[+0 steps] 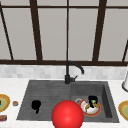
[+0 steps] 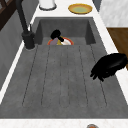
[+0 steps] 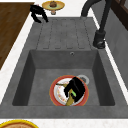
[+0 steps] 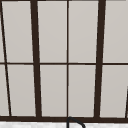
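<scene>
Plate [image 3: 58, 93], white centre with red-orange rim: lies flat on the floor of the sink basin [image 3: 40, 75], lower centre of the right side view, lower right of the front view. A small green item [image 3: 74, 93] and some yellowish pieces rest on it; what they are cannot be told.

Right hand [image 3: 75, 88]: black, directly over the plate's right half, fingers curled down at the green item; whether they actually clasp it cannot be told.

Drain ring [image 3: 83, 79]: just beyond the plate, partly covered by it.

Left hand [image 1: 36, 105]: black, hanging over the ribbed drainboard [image 1: 47, 95], lower left of the front view; fingers loosely bent downward, holding nothing.

Faucet [image 1: 68, 72]: black, curved, centre of the front view, behind the sink.

Red ball [image 1: 67, 115]: large, bottom centre of the front view.

Yellow-green plates [image 1: 124, 108]: on the white counter, at both lower edges of the front view.

Window [image 4: 67, 60]: dark-framed panes above.
</scene>
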`<state>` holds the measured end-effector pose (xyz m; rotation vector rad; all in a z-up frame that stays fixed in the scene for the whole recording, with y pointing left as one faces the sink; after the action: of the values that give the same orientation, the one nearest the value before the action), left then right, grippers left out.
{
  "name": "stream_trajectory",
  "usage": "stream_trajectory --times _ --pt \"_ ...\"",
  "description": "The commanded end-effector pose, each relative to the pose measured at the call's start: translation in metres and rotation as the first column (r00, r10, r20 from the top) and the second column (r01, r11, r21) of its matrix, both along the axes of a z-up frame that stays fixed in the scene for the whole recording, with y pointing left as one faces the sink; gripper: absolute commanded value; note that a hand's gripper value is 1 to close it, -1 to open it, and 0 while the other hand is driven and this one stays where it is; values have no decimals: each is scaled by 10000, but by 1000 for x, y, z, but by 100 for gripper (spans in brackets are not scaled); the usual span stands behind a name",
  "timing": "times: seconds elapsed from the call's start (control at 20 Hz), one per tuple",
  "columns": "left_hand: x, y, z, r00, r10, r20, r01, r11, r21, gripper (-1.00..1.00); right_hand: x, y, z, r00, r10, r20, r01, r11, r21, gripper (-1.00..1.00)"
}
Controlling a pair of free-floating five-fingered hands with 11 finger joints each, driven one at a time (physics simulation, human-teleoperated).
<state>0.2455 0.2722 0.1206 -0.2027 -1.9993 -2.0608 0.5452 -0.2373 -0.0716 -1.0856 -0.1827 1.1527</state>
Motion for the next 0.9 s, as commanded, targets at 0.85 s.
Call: stream_trajectory --times 0.85 --pt "0 0 0 10000 0 0 0 10000 0 0 -37 29 102 9978 521 -403 -505 9980 393 -100"
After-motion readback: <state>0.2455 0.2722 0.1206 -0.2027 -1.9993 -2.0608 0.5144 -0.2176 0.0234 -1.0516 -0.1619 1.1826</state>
